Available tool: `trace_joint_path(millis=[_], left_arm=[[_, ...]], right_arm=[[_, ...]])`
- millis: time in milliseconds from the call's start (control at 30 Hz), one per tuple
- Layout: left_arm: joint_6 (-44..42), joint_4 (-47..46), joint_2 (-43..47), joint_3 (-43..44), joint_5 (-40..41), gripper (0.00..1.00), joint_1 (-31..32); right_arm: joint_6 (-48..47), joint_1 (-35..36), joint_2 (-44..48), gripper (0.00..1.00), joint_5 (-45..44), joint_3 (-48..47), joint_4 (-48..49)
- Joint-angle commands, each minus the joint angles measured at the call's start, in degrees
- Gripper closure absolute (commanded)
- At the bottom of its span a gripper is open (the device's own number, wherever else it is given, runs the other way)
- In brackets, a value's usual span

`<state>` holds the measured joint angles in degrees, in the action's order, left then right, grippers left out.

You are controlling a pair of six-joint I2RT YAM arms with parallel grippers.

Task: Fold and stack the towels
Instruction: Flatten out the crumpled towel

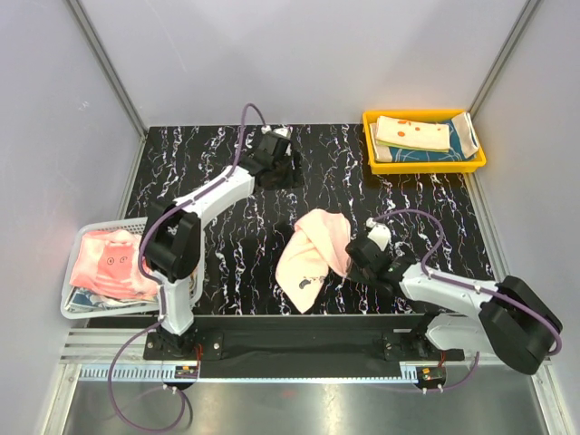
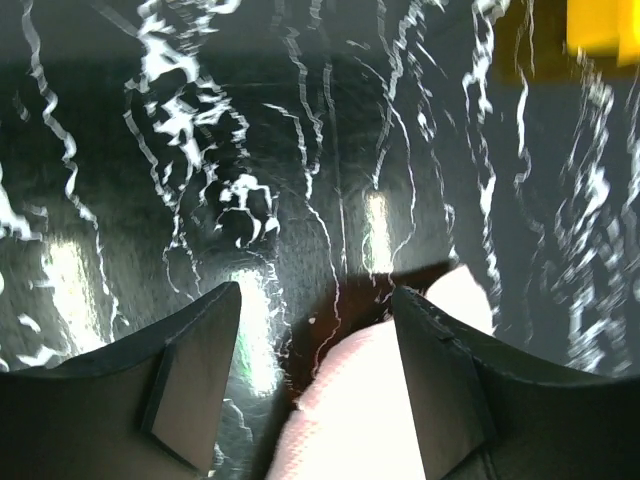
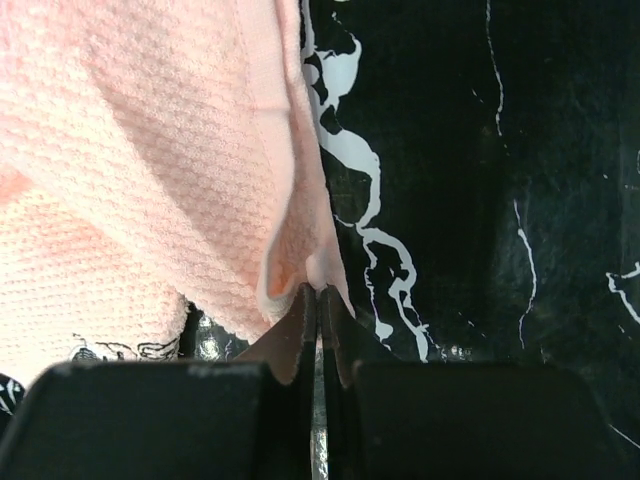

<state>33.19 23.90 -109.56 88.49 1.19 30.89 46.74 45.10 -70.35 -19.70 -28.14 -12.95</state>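
white arms point(image 1: 222, 192) with black joints point(image 1: 172, 246) and purple cables point(image 1: 412, 214).

Bare counter point(image 1: 453, 201) runs wide between the pale pink towel point(image 1: 313, 258) at centre and the yellow tray point(image 1: 424, 168) far right; the white basket point(image 1: 69, 292) crowds the near left edge.

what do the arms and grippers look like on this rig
The left arm and right arm both have white link shells between bulky black joints. A purple cable loops loosely along each. The left gripper and right gripper have plain black wedge-shaped fingers tapering to narrow tips. No markings are legible.
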Motion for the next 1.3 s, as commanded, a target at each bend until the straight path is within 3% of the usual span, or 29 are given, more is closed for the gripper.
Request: trace_joint_path(millis=[0,167,333,433,467,567,600,700,767,833,867,1000,1100,1267], left_arm=[[-12.08,3.35,-2.23,5.36,-2.4,0.32,2.32],[-18.51,7.82,-9.0,10.65,-9.1,0.28,5.14],[-16.59,4.75,-9.8,4.95,-9.55,0.22,8.04],[-13.87,4.84,-8.75,0.14,-5.61,0.28,8.83],[-12.72,4.4,-7.7,-1.98,-4.54,0.32,8.92],[-6.75,1.51,-2.08,-11.8,-1.37,0.62,8.92],[-3.34,-0.07,-0.32,-14.98,-1.11,0.76,9.01],[3.26,-1.48,6.88,-26.85,4.86,0.93,9.27],[9.33,-3.32,13.01,-32.47,7.15,0.89,10.84],[13.29,-4.04,16.99,-38.72,8.55,0.65,12.34],[13.83,-4.56,20.23,-39.96,8.83,0.62,13.48],[12.26,0.34,26.31,-37.45,14.16,0.41,13.67],[9.19,5.09,27.38,-32.69,18.92,0.35,13.23],[5.66,6.34,24.22,-27.58,16.57,0.35,9.64]], right_arm=[[6.34,0.08,3.98,1.0,-2.18,2.48,6.01],[5.47,-2.03,5.22,1.0,-2.09,1.34,4.25],[3.01,-5.1,3.56,1.0,0.1,-1.12,4.42],[1.34,-7.48,1.36,1.0,2.12,-3.06,5.04],[0.64,-7.83,0.74,1.0,2.65,-4.1,5.39],[-1.03,-9.94,-2.07,1.0,4.93,-6.3,6.0],[-1.56,-10.9,-3.9,1.0,5.63,-6.83,6.27],[-3.06,-12.23,-7.07,1.0,7.75,-9.03,7.67],[-4.37,-12.85,-10.41,1.0,9.41,-10.87,8.64],[-4.81,-12.85,-13.49,1.0,9.95,-12.02,8.91],[-5.17,-12.93,-14.37,1.0,9.51,-12.9,8.99],[-5.52,-13.37,-16.75,1.0,8.8,-13.87,9.17],[-5.78,-13.72,-17.54,1.0,8.98,-14.31,9.17],[-6.14,-13.81,-17.81,1.0,9.42,-15.28,8.73]])
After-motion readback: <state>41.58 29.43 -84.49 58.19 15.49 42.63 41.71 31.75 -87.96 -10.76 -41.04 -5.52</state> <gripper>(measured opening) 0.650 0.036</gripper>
